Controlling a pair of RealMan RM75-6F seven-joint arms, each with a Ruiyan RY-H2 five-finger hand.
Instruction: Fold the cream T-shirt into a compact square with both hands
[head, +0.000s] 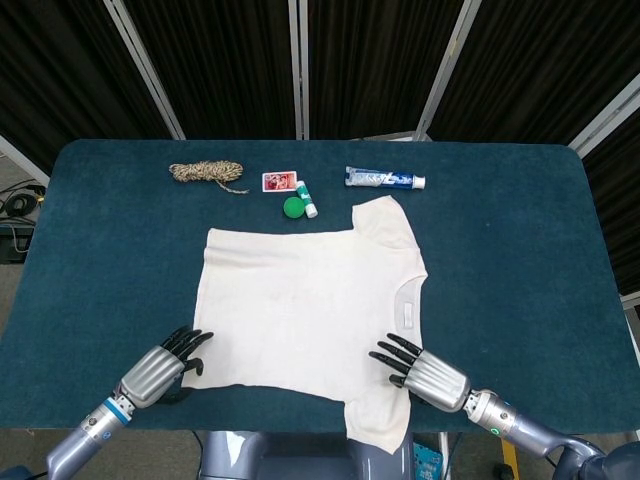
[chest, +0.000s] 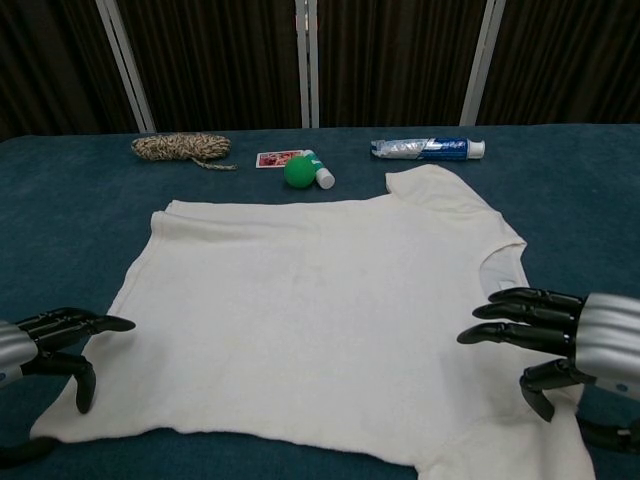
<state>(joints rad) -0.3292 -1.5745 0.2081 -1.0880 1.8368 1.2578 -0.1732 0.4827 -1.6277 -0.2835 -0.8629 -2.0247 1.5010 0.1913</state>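
The cream T-shirt (head: 305, 305) (chest: 310, 300) lies flat on the dark teal table, its collar toward the right and its hem toward the left. My left hand (head: 160, 367) (chest: 45, 345) hovers at the shirt's near left corner, fingers spread apart over the hem edge, holding nothing. Over the shirt near the collar and the near sleeve, my right hand (head: 420, 367) (chest: 550, 335) floats with its fingers extended and apart, also empty. The near sleeve hangs over the table's front edge.
Along the far side lie a coil of rope (head: 205, 173) (chest: 182, 147), a small red card (head: 279, 181), a green ball (head: 293, 207) (chest: 298, 171) with a white stick beside it, and a toothpaste tube (head: 384, 179) (chest: 428, 149). The table's front edge is close to both hands.
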